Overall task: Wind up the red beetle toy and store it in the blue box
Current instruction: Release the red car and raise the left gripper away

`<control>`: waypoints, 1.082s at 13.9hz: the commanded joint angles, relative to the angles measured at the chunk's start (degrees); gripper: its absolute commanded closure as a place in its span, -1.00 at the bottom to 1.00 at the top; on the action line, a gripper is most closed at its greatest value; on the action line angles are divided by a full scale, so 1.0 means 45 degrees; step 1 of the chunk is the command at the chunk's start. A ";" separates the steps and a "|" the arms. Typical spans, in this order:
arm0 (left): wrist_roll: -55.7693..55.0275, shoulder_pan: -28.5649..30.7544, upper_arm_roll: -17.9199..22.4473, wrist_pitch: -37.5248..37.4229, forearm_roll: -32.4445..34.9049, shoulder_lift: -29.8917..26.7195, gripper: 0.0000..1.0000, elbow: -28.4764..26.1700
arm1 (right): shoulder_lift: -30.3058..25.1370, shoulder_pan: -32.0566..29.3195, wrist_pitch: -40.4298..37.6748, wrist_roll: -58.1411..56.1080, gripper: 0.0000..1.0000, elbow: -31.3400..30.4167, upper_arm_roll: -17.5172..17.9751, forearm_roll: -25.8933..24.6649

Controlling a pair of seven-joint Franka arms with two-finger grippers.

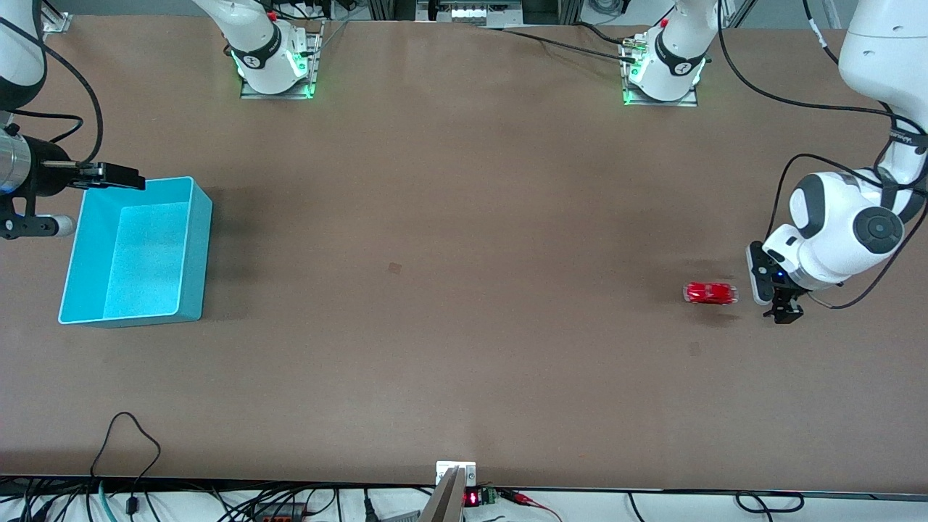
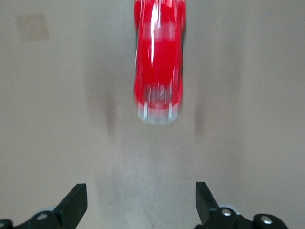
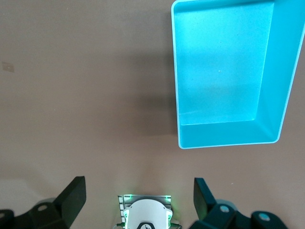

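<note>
The red beetle toy (image 1: 710, 293) is sitting on the brown tabletop (image 1: 449, 239) toward the left arm's end, with its wheels down and its length running along the table's long direction. In the left wrist view the toy (image 2: 158, 62) is showing a glossy red rounded body ending in a silvery bumper, which is pointing toward the pincer. The left pincer (image 1: 782, 313) is hanging low over the tabletop just beside the toy, on the side toward the left arm's end of the table, and it is not touching the car. Its two black fingers (image 2: 74, 202) are standing spread wide and released in the left wrist view, with bare tabletop showing between them and nothing gripped. The blue box (image 1: 134, 250) is resting on the tabletop at the right arm's end, well apart from the toy, with its opening facing up and its inside showing nothing but its own pale blue floor. The right pincer (image 1: 116, 175) is hovering over the rim of the box at the edge nearest the robots' bases, and the right arm is waiting there. In the right wrist view the box (image 3: 228, 76) is appearing as an open rectangular bin with tall plain walls, and the right pincer's fingers (image 3: 71, 198) are standing wide apart and released, holding nothing. A small darker square patch (image 1: 394, 268) is showing on the tabletop near its middle, between the box and the toy.
</note>
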 commanded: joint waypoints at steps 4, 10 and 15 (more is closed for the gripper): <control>-0.0162 0.0062 -0.0452 -0.3934 0.0169 -0.0793 -1.00 0.2066 | -0.0071 -0.0089 -0.0163 -0.0056 -1.00 0.0010 0.0040 0.0238; -0.3497 0.0062 -0.0940 -0.7041 0.0130 -0.2296 -1.00 0.2635 | -0.0071 -0.0089 -0.0163 -0.0095 -1.00 0.0010 0.0040 0.0277; -0.6895 0.0062 -0.1740 -0.8992 -0.0064 -0.3215 -1.00 0.2964 | -0.0052 -0.0070 -0.0163 -0.0095 -1.00 0.0010 0.0040 0.0316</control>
